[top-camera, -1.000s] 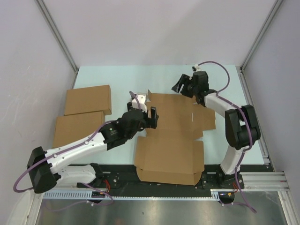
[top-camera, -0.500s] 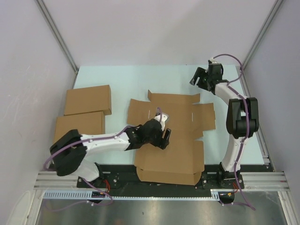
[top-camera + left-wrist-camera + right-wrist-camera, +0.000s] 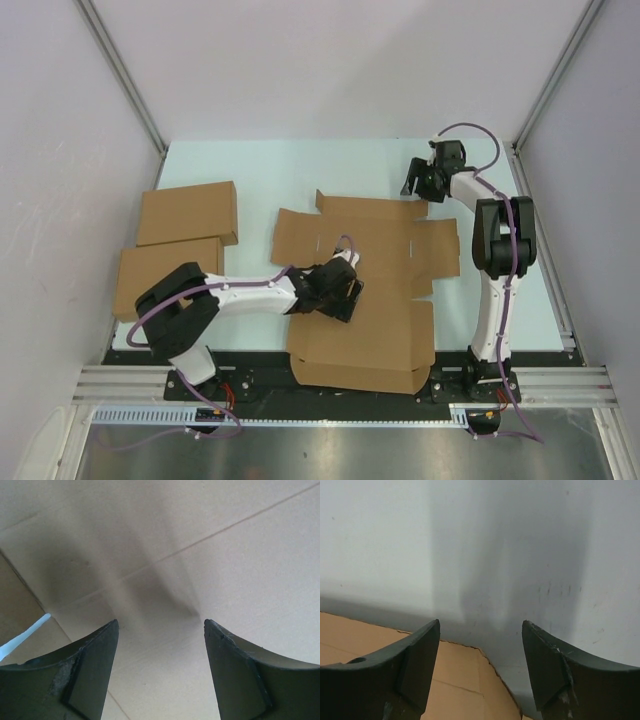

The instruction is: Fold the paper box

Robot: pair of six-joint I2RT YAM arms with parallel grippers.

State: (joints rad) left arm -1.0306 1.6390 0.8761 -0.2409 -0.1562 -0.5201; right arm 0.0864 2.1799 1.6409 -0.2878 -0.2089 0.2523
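Moved since one second ago: left gripper (image 3: 340, 292), from the far-left corner of the sheet to its middle, closer to the arm bases. The left side flap, then covered by that gripper, now shows in full and lies flat. The right gripper (image 3: 412, 183) swung toward the right wall half a second back. It now sits again by the sheet's far right edge, with its arm drawn more upright.

Item 1, left gripper (image 3: 160, 625): jaws spread, nothing between them. Its fingers (image 3: 90, 675) point down at bare cardboard; whether the tips touch it cannot be told. Crease lines cross the cardboard beneath the gap.

Item 2, right gripper (image 3: 481, 623): jaws spread, nothing held. Its fingers (image 3: 555, 675) hang over bare table, with a cardboard edge showing beneath and beside the left-hand finger.

Item 3, paper box (image 3: 385, 250): a plain brown die-cut sheet, unfolded and flat, lying mid-table between the two arms. Side flaps reach out left and right, and a notched edge runs along the far side. The near panel overlaps the dark strip at the arm bases.

Item 4, finished boxes (image 3: 188, 212): two flat brown ones on the left side of the table, just beside each other and apart from the sheet.

Item 5, table (image 3: 270, 170): pale green top, grey walls on three sides.
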